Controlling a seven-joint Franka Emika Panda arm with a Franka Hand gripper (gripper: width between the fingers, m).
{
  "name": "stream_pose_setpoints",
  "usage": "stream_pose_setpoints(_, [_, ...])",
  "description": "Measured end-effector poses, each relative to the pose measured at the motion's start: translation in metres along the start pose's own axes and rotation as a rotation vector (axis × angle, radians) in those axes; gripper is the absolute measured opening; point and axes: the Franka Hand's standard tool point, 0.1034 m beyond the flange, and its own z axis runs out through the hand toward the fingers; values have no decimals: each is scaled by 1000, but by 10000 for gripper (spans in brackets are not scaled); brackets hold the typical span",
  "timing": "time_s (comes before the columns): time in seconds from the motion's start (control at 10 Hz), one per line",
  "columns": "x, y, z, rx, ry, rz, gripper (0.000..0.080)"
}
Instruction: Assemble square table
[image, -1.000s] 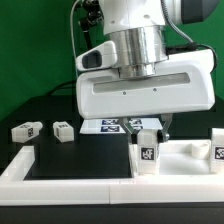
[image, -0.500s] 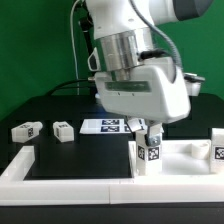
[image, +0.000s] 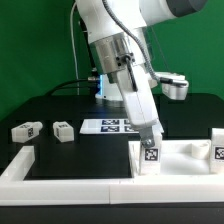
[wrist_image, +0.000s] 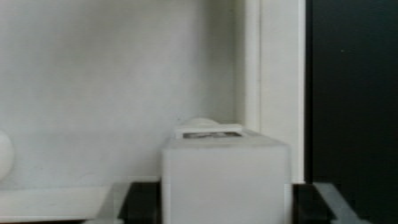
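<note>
Leg (image: 149, 157) in newly tilted claw (image: 151, 138)

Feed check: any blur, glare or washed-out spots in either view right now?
Exterior view: evenly lit and fairly sharp, the tag on the upright leg legible as a pattern, no strong glare. Wrist view: soft focus, the leg fuzzy-edged and white against the white tabletop, so contrast is poor.
</note>
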Motion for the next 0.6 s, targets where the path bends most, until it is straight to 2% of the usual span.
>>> stream_pose_setpoints(0.1, [-1, 0, 0, -3, -1, -52, 376])
stream_pose_setpoints(0.2, [-9, 1, -1, -88, 15, -303, 515])
stream_pose_setpoints(0.3, [-11, -4, 0, -91, 15, -450, 515])
stream_pose_setpoints(0.4, [-9, -3, 1, -95, 12, -522, 621])
stream_pose_setpoints(0.6, [-9, -3, 1, -97, 4, -687, 645])
